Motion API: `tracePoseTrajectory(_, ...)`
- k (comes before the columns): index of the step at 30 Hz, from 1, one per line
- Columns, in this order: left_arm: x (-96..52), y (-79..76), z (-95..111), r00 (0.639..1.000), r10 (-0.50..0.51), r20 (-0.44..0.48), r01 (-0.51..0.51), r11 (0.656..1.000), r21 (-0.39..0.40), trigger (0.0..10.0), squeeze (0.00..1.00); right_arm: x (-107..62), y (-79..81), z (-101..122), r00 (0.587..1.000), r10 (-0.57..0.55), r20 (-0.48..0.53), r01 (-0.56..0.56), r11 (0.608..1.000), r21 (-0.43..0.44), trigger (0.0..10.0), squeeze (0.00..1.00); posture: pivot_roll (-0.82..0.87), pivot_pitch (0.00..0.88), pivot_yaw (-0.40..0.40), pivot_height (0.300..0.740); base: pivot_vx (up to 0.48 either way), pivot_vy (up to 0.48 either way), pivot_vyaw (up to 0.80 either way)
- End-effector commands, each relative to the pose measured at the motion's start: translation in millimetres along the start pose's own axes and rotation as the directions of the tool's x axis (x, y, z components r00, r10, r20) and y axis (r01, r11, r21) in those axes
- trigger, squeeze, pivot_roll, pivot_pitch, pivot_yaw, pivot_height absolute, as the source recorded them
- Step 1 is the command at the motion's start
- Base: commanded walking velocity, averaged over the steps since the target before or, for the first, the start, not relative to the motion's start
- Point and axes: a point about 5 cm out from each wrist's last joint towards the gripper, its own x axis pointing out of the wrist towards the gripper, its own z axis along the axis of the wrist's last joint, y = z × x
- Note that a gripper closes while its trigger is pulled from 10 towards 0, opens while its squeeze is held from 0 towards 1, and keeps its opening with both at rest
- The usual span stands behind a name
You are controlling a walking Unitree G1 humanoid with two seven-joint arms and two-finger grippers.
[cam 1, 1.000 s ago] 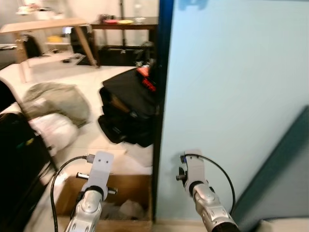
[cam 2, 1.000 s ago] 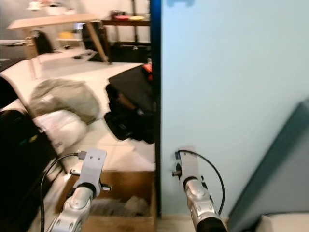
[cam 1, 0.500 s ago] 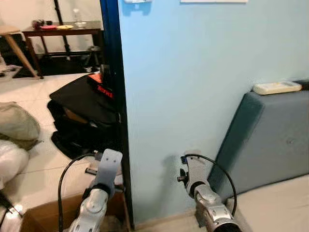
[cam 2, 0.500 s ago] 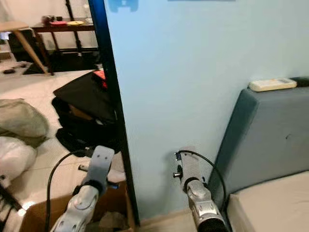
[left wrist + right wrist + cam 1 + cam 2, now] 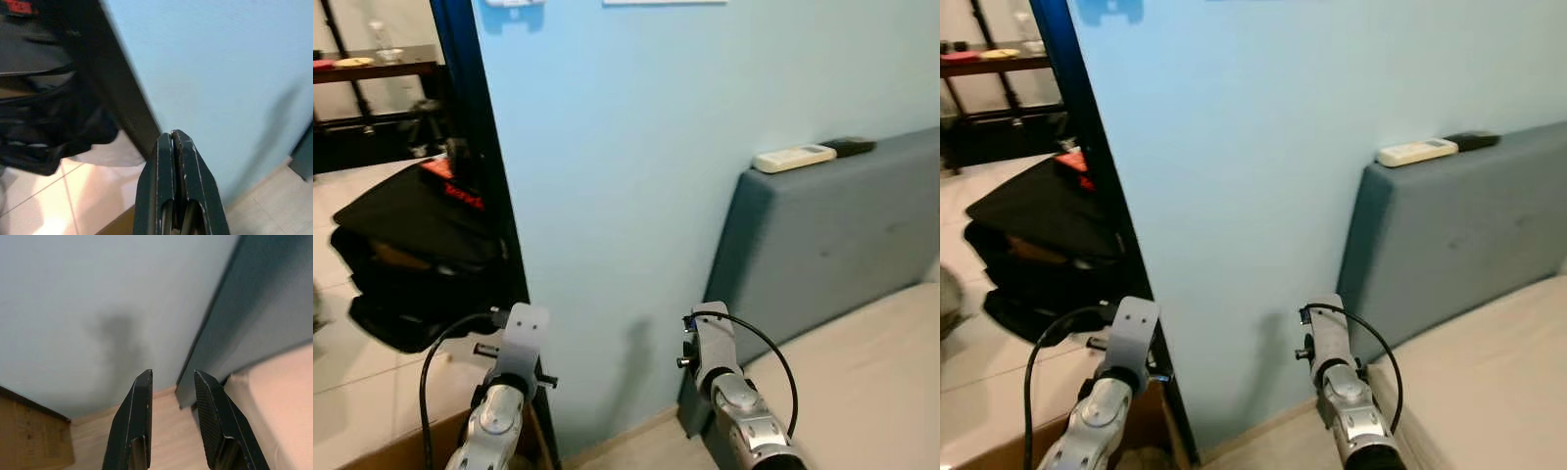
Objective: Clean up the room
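Light-blue wall panel (image 5: 636, 176), upright, at 12 o'clock, edged on its 9 o'clock side by a dark blue-black post (image 5: 480, 147). Grey padded headboard (image 5: 822, 245) leaning against the wall at 2 o'clock; on its top edge lie a white remote control (image 5: 793, 158) and, just beside it, a dark remote (image 5: 848, 146). Pale mattress surface (image 5: 871, 372) at 4 o'clock. Black bag with red lettering (image 5: 411, 211) on the tiled floor (image 5: 372, 392) at 10 o'clock, beyond the post. Cardboard box rim (image 5: 401, 452) at 7 o'clock. Dark wooden side table (image 5: 372, 70) at 11 o'clock, far back. Left gripper (image 5: 173, 142): fingers pressed together, holding nothing, raised near the post. Right gripper (image 5: 171, 377): fingers parted, empty, facing the wall beside the headboard.
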Motion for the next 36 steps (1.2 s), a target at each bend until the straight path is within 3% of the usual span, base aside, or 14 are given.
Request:
tracePoseTrajectory(1, 0.0, -2.9, -1.1, 1.0, -0.007, -0.009, 0.007, 1.0, 0.016, 10.0, 0.0, -1.3, 0.6, -2.3, 1.0, -0.001, -0.01, 0.001, 1.0, -0.017, 10.0, 0.0, -0.01, 0.0, -0.001, 0.74, 0.0, 0.0, -0.8)
tracePoseTrajectory(23, -15.8, -11.5, -11.8, 0.998, 0.041, -0.041, -0.042, 0.999, -0.026, 10.0, 0.0, 1.7, 1.7, 5.3, 0.998, 0.058, -0.004, -0.058, 0.992, -0.111, 10.0, 0.0, 0.0, 0.0, -0.075, 0.74, 0.0, 0.0, -0.8)
tracePoseTrajectory(36, -6.8, -1.4, -8.5, 0.996, 0.088, -0.032, -0.089, 0.996, -0.031, 10.0, 0.0, -2.2, 0.0, 1.1, 0.999, 0.032, 0.015, -0.03, 0.995, -0.095, 10.0, 0.0, -0.02, 0.0, -0.039, 0.74, 0.0, 0.0, -0.8)
